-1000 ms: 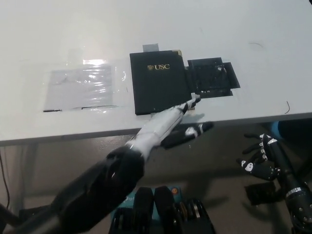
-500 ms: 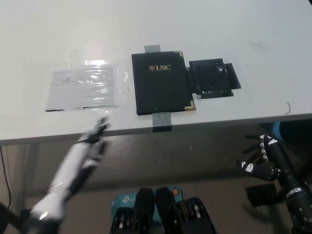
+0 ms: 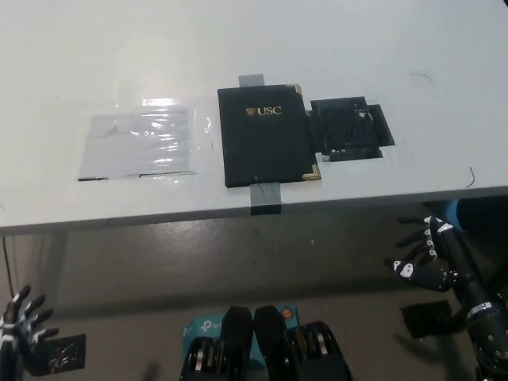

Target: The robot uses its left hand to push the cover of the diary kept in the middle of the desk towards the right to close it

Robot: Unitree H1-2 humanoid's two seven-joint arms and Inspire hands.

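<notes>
The black diary (image 3: 267,135) lies shut in the middle of the white desk (image 3: 238,48), its cover up with gold "USC" lettering and gold corners. Grey tape strips hold it at its far and near edges. My left hand (image 3: 20,317) hangs at the bottom left, below the desk edge, fingers spread and holding nothing. At the lower right my black right hand (image 3: 425,258) rests below the desk, fingers apart and empty.
A clear plastic sheet (image 3: 143,143) is taped flat to the desk left of the diary. A black square patch (image 3: 349,128) lies just right of the diary. The desk's near edge (image 3: 238,214) runs across the middle of the picture.
My left arm has drawn back from the diary's near right corner, swung left and dropped below the desk. The diary stays shut. The right hand has not moved.
</notes>
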